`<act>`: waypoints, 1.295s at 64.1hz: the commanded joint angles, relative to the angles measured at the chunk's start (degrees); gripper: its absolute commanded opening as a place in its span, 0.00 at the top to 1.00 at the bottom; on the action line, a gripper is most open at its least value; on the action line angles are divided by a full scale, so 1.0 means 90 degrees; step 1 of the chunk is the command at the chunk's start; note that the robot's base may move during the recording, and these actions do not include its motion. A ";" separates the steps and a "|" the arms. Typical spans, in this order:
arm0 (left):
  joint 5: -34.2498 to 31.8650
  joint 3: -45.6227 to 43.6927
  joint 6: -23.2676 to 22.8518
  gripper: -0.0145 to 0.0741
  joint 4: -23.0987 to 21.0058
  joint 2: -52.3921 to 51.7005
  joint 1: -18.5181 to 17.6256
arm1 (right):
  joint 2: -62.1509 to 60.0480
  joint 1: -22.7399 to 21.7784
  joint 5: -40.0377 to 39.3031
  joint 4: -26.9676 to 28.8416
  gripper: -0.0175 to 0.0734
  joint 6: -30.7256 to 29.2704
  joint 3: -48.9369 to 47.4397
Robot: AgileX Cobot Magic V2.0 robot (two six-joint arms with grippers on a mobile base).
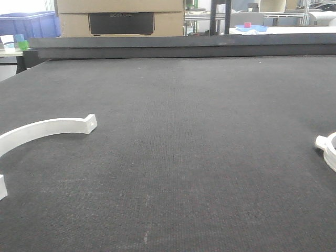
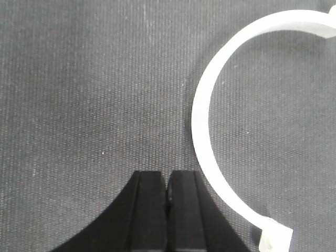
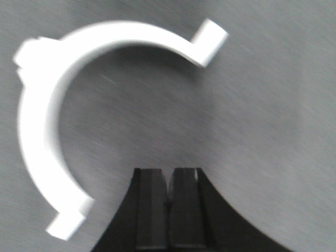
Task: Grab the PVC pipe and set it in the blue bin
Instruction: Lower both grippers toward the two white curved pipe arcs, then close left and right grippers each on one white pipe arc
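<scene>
- Fingers of the left gripper (image 2: 168, 181) point at the grey table mat (image 1: 184, 157). The two black jaws are pressed together with nothing between them.
- The right gripper (image 3: 169, 181) is aimed at the same mat. Its jaws are also closed on nothing, and this wrist view is slightly blurred.
- One white C-shaped PVC piece (image 2: 202, 131) lies flat on the mat just right of the left gripper's closed tips. Its tabbed end is at the lower right of that view, and I cannot tell whether it touches the gripper.
- In the front view this left piece sits at the mat's near left edge.
- A second C-shaped PVC piece (image 3: 39, 131) lies on the mat up and left of the right gripper, clear of its tips. In the front view it is cut off by the mat's right edge, well apart from the first.
- The blue bin (image 1: 29, 25) stands beyond the mat's far left corner, and its inside is hidden.
- A shallow blue tray (image 1: 251, 28) beyond the mat's far right side holds a small red block (image 1: 247, 24).
</scene>
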 commanded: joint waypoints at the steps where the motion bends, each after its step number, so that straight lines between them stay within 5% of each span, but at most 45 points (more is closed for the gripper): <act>1: 0.0040 -0.0047 -0.0005 0.96 -0.0067 0.0006 -0.0009 | 0.0207 0.0409 0.0099 -0.0058 0.97 0.0521 -0.0365; 11: 0.0049 -0.0047 -0.0005 0.96 -0.0067 0.0006 -0.0009 | 0.0470 0.0950 0.0088 -0.0152 0.97 0.1158 -0.0610; 24: 0.0031 -0.0047 -0.0005 0.96 -0.0067 0.0006 -0.0009 | 0.0606 0.1192 0.0062 -0.0222 0.95 0.1174 -0.0636; 37: 0.0031 -0.0047 -0.0005 0.96 -0.0067 0.0006 -0.0009 | 0.0621 0.1192 -0.0210 -0.0271 0.55 0.1174 -0.0636; 42: 0.0031 -0.0047 -0.0005 0.96 -0.0067 0.0006 -0.0009 | 0.0621 0.1192 -0.0307 -0.0271 0.48 0.1174 -0.0636; 65: 0.0031 -0.0047 -0.0005 0.96 -0.0067 0.0006 -0.0009 | 0.0621 0.1192 -0.0710 -0.0271 0.61 0.1174 -0.0623; 83: 0.0031 -0.0047 -0.0005 0.96 -0.0067 0.0006 -0.0009 | 0.0682 0.1192 -0.0797 -0.0271 0.61 0.1174 -0.0419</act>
